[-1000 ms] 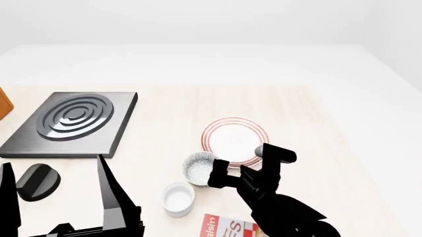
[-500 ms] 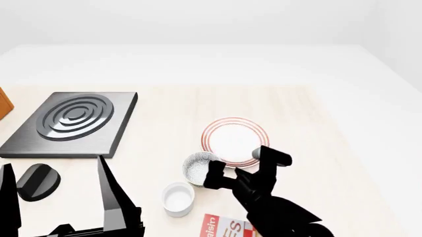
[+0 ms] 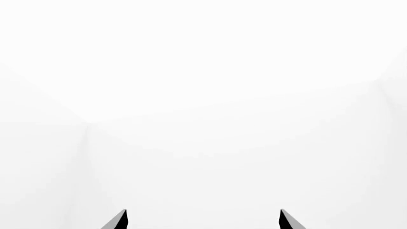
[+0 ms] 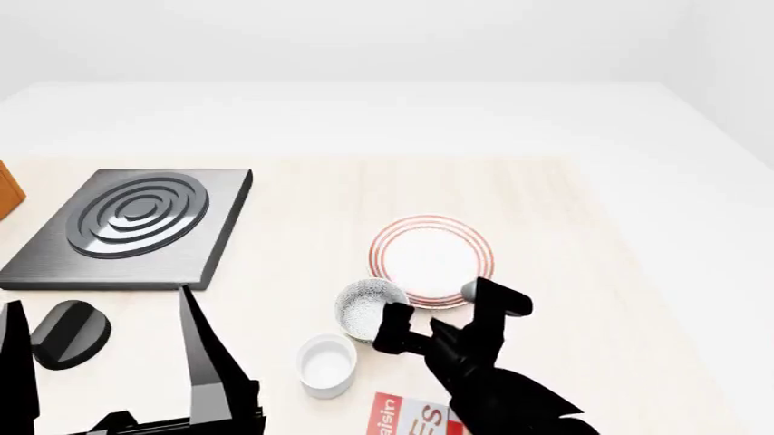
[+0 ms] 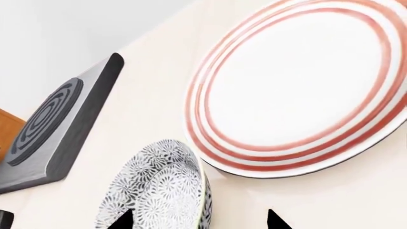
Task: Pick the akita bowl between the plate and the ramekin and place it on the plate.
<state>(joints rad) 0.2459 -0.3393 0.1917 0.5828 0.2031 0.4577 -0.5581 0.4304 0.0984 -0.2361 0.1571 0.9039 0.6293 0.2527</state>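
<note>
The right gripper [image 4: 436, 313] has slid back toward the robot and a bit left, nearer the bowl [image 4: 366, 306]. Its jaws are wide and hold nothing. The bowl sits on the table between the plate [image 4: 432, 256] and the ramekin [image 4: 328, 363], so the grab comes next. The left gripper [image 4: 103, 353] is wide too

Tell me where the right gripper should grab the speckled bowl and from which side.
Grip the akita bowl by its rim on the side facing the right gripper, one finger inside and one outside. It sits upright, open-topped, with the plate and ramekin close by, so probably come from above.
</note>
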